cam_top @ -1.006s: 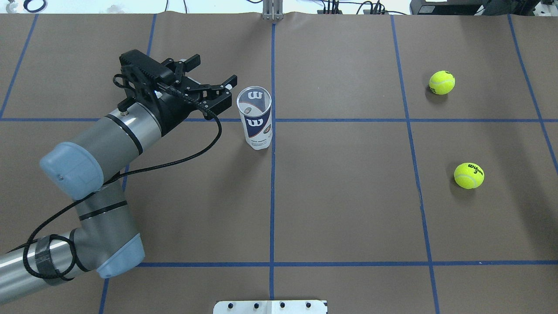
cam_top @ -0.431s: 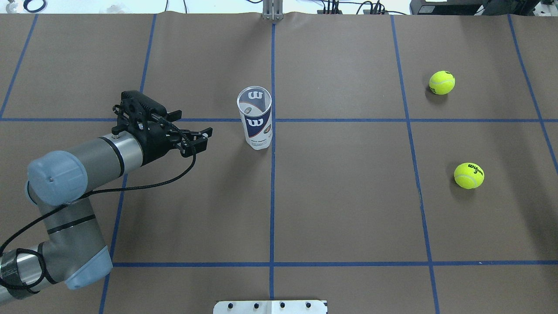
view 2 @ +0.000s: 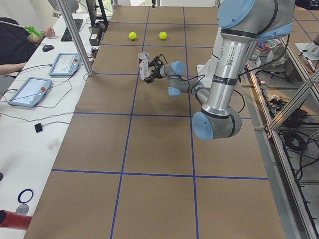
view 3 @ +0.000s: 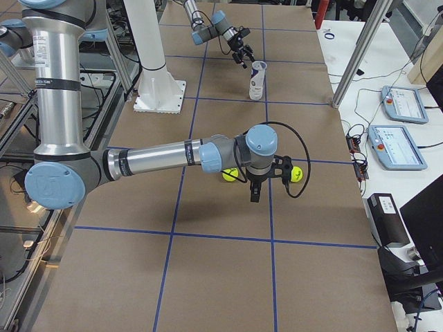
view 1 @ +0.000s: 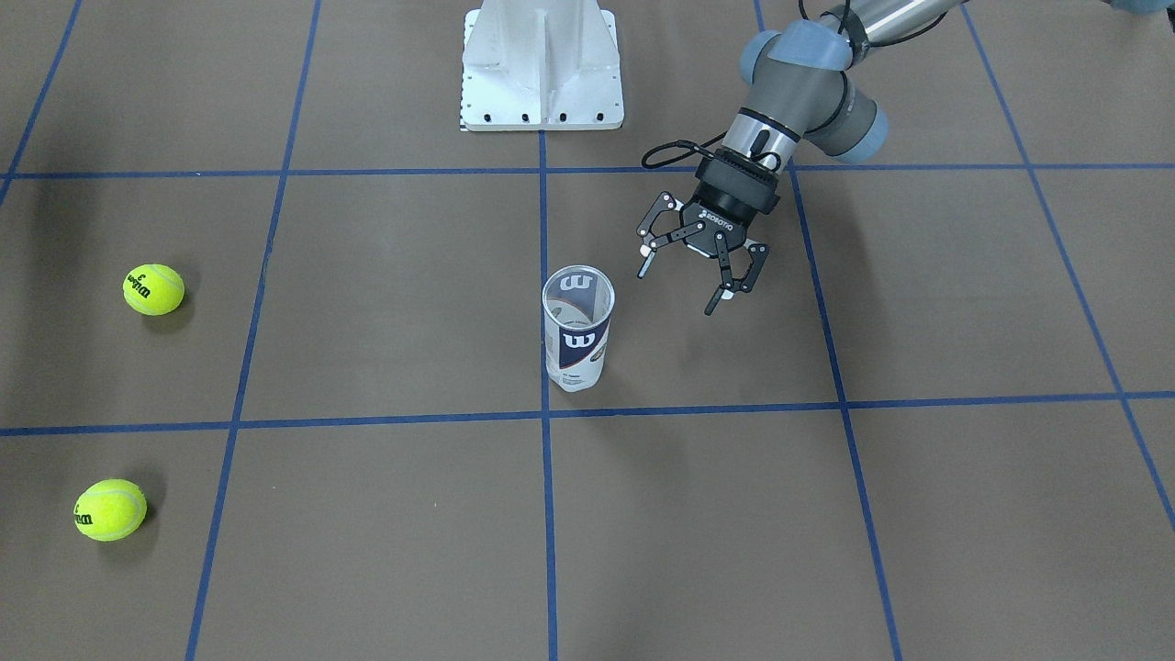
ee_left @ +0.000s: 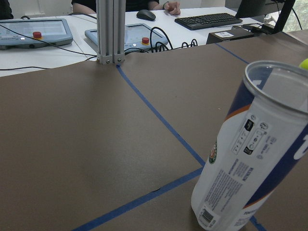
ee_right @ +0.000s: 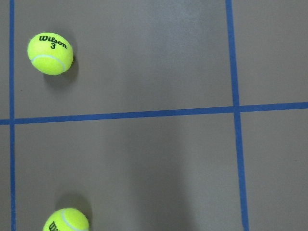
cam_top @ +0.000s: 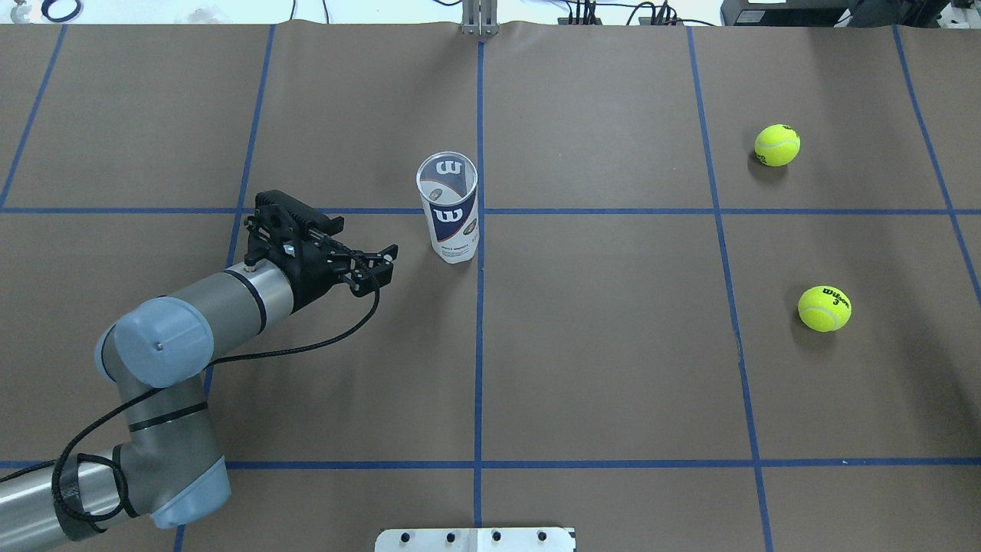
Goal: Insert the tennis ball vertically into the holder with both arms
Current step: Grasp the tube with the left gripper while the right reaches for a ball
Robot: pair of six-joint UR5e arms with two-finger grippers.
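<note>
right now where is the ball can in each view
front-facing: can at centre, upright
overhead: can just left of centre
left side: can far, upper middle
right side: can far, upper middle
left wrist: can close, lower right
right wrist: not in it
landmark: blue centre tape line beside the can

left wrist: holder (ee_left: pixel 245 163) clipped at right | right wrist: lower ball (ee_right: pixel 66 221) clipped

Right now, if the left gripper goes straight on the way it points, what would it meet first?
Probably the holder, low on its side: the open left gripper points at it in the overhead view. The wrist view shows the holder off-centre, so the gripper may only graze it.
</note>
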